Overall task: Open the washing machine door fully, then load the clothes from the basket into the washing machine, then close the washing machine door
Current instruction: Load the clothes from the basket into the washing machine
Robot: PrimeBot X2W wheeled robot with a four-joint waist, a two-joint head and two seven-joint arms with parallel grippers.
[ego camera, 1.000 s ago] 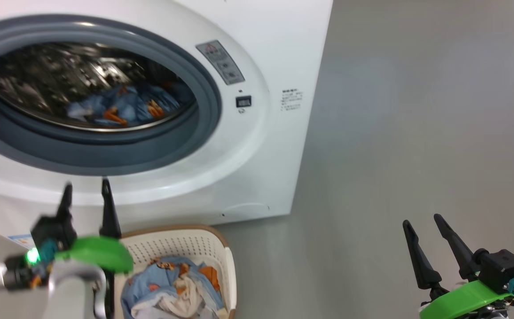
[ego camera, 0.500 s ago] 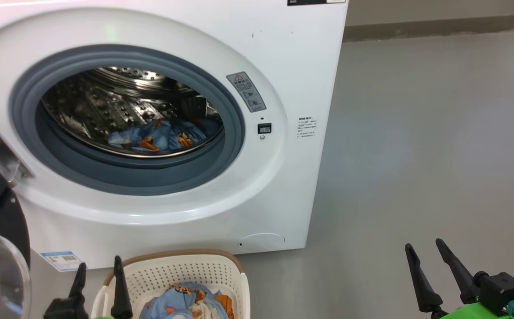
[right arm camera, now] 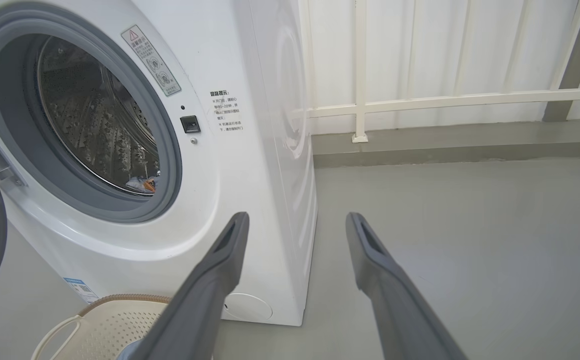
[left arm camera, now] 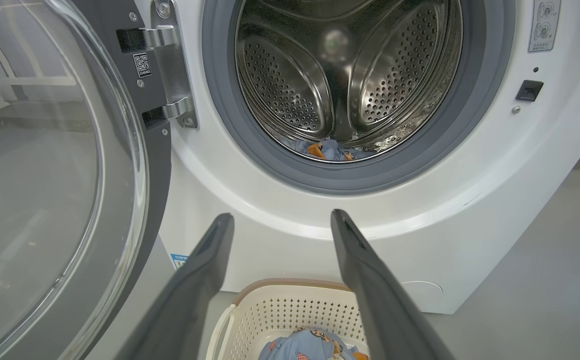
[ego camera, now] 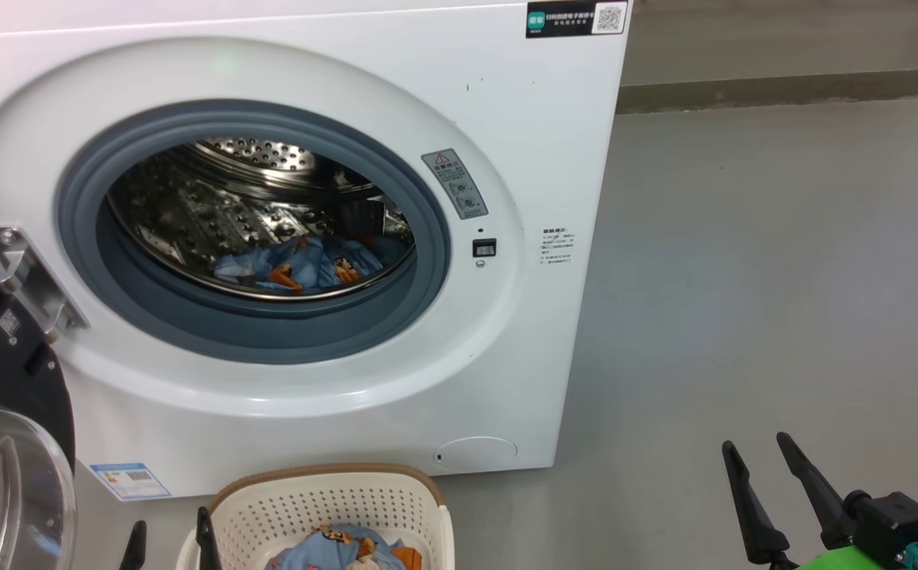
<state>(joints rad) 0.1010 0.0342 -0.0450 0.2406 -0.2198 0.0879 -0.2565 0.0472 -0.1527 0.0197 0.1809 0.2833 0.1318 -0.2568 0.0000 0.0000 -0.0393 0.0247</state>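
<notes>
1. The washing machine door (left arm camera: pixel 54 165) stands swung wide open to the left of the left gripper (left arm camera: pixel 280 216). Its clear bowl window faces outward. Its steel hinge (left arm camera: pixel 172 65) sits up and left of the fingertips.
2. The left gripper's two dark fingers are spread well apart with nothing between them. They hang in front of the machine and touch nothing.
3. The basket (left arm camera: pixel 295 310) sits on the floor (ego camera: pixel 744 277), low between the left gripper's fingers and just beyond them, close to the foot of the machine. Part of the clothes (left arm camera: pixel 305 345) lies in it: light blue cloth with orange bears.
4. The washing machine (ego camera: pixel 506 103) rises straight ahead of the left fingertips.
   - The drum (left arm camera: pixel 290 75) opens above the fingertips, ringed by the grey seal (ego camera: pixel 268 340).
   - More blue clothes lie at the drum's bottom.
   - A blue label sticker (ego camera: pixel 130 479) shows low on the front, just left of the left finger.
   - A round cover (ego camera: pixel 476 451) is low to the right.
5. The right gripper (right arm camera: pixel 297 216) hangs over bare floor with its fingers apart and empty. The machine's front corner is to the left of its fingers, and a white railing (right arm camera: pixel 420 100) stands well beyond them.
</notes>
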